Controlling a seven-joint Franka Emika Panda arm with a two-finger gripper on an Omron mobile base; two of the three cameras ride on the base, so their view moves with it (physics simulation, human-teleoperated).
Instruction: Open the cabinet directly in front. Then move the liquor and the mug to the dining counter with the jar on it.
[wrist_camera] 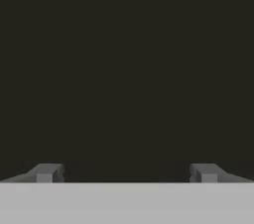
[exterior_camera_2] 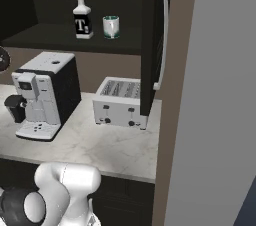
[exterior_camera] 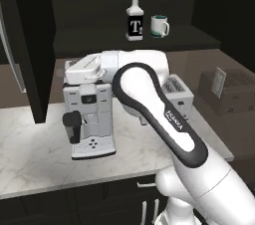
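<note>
The tall black-brown cabinet (exterior_camera: 30, 45) stands open. On its shelf, the slim pale-necked liquor bottle (exterior_camera: 134, 16) stands just beside the small teal-and-white mug (exterior_camera: 159, 26). The claw (wrist_camera: 126, 173) is spread wide, holding nothing.

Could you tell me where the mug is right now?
The mug stands on the open cabinet shelf, just right of the liquor, above the toaster.

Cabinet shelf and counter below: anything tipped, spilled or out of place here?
Nothing stands out. The cabinet doors hang open; the liquor and the mug stand upright, side by side and apart, on the shelf. The coffee machine and toaster sit square on the counter.
</note>
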